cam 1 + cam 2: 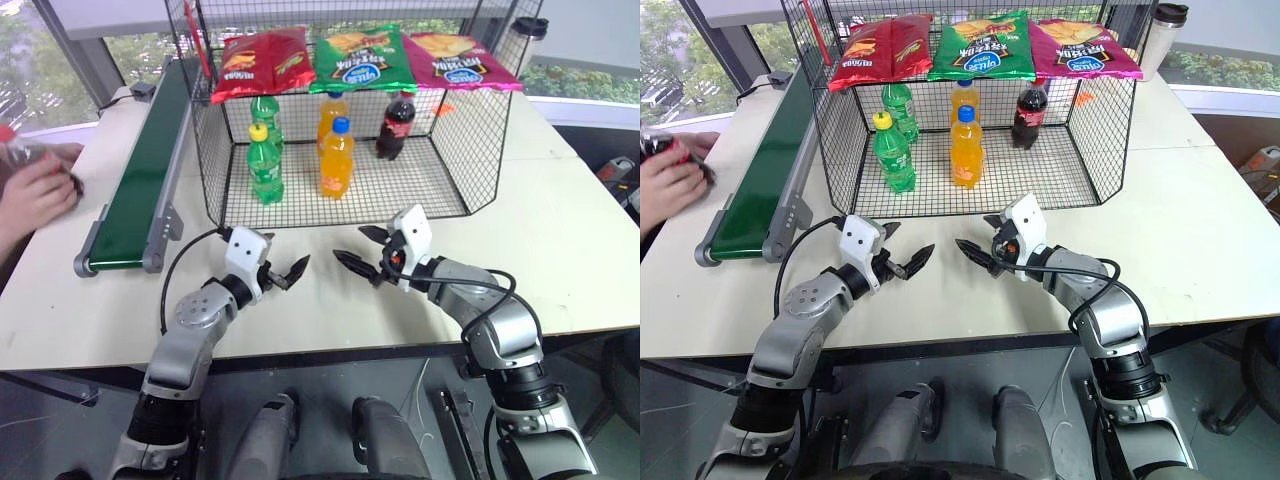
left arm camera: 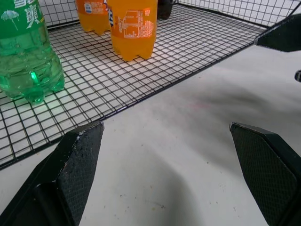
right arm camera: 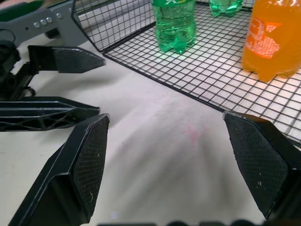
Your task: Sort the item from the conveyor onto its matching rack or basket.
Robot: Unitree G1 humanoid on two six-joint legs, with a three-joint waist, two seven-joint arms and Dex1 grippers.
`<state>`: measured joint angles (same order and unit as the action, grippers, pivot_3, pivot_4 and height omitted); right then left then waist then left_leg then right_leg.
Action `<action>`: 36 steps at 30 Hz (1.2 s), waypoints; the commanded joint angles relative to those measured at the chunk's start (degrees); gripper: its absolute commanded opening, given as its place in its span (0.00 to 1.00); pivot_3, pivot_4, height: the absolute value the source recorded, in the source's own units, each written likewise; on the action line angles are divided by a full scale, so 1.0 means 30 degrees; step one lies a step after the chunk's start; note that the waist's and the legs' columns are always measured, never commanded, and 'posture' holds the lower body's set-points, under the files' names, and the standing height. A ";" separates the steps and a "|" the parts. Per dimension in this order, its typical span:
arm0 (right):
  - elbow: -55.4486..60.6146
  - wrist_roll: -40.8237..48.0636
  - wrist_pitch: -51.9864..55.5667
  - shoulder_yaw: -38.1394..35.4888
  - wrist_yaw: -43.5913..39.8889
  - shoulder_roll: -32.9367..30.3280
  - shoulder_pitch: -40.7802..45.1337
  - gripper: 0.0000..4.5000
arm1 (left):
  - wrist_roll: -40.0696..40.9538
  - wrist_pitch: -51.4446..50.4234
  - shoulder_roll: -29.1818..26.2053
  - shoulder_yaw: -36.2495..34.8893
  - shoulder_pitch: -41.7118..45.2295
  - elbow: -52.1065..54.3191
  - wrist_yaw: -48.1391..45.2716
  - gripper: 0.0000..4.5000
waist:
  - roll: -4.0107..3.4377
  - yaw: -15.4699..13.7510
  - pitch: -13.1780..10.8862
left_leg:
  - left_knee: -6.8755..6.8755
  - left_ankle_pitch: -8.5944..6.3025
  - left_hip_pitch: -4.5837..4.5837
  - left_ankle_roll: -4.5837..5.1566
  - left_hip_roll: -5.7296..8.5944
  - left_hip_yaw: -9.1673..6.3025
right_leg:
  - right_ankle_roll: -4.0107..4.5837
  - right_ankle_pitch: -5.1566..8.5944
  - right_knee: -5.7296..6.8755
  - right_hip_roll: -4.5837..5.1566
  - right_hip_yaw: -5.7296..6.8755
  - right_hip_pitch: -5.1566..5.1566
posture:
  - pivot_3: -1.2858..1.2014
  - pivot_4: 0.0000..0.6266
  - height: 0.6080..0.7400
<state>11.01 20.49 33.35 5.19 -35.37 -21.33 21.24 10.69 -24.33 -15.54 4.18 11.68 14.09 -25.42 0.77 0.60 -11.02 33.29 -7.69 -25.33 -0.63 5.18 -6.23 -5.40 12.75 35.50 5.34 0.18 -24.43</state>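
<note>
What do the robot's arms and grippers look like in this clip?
Both arms are silver-grey metal with rounded joints and black cables looping along them. The left gripper and right gripper each have a white wrist housing and two black pointed fingers with textured pads.

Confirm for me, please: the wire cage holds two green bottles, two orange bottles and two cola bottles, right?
Not quite. The left eye view shows two green soda bottles, two orange soda bottles but just one cola bottle in the black wire cage.
</note>
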 commanded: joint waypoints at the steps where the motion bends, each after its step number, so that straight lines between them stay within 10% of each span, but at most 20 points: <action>1: 0.0526 -0.0009 -0.0382 -0.0052 -0.0140 -0.0029 0.0553 0.88 | 0.0009 0.0451 -0.0053 -0.0145 0.0237 0.0277 0.0055 1.00 | 0.0000 -0.0001 0.0000 | 0.0000 0.0000 0.0000 0.0000 0.0000 0.0000 | 0.0000 0.0000 0.0000 0.0000 0.0000 0.0000 | 0.52 0.24 0.98; 10: 0.0998 0.0216 -0.0089 0.0008 -0.0773 -0.0196 0.1190 0.88 | 0.0409 -0.0225 -0.0849 -0.1438 0.0408 0.1603 0.0279 1.00 | 0.0000 0.0012 0.0000 | 0.0000 0.0000 0.0000 -0.0001 0.0000 -0.0002 | 0.0000 0.0000 0.0002 -0.0002 0.0001 -0.0001 | 0.52 0.24 0.98; 17: 0.3687 0.2785 0.1710 0.0061 -0.3775 -0.1966 0.2010 0.88 | 0.4292 -0.3619 -0.2939 -0.7081 0.0377 0.5113 0.0704 1.00 | -0.0001 0.0053 -0.0001 | -0.0008 -0.0003 -0.0004 -0.0002 -0.0005 -0.0009 | -0.0001 0.0004 0.0001 0.0000 0.0001 -0.0012 | 0.52 0.24 0.98; 36: 0.2956 0.3326 0.1750 0.0474 -0.3662 -0.0919 0.3782 0.88 | 0.4853 -0.3103 -0.4319 -1.2092 -0.1731 0.2669 0.2611 1.00 | 0.0006 0.0005 0.0002 | -0.0008 -0.0005 -0.0003 -0.0006 -0.0002 -0.0012 | 0.0004 0.0002 -0.0023 0.0041 0.0005 -0.0003 | 0.52 0.24 0.98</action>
<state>19.52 30.09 39.58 6.60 -46.77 -24.77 31.53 26.37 -35.79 -27.47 -30.61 6.94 22.66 -17.88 0.79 0.62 -11.01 33.26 -7.70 -25.34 -0.65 5.18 -6.27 -5.39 12.75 35.42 5.47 0.19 -24.45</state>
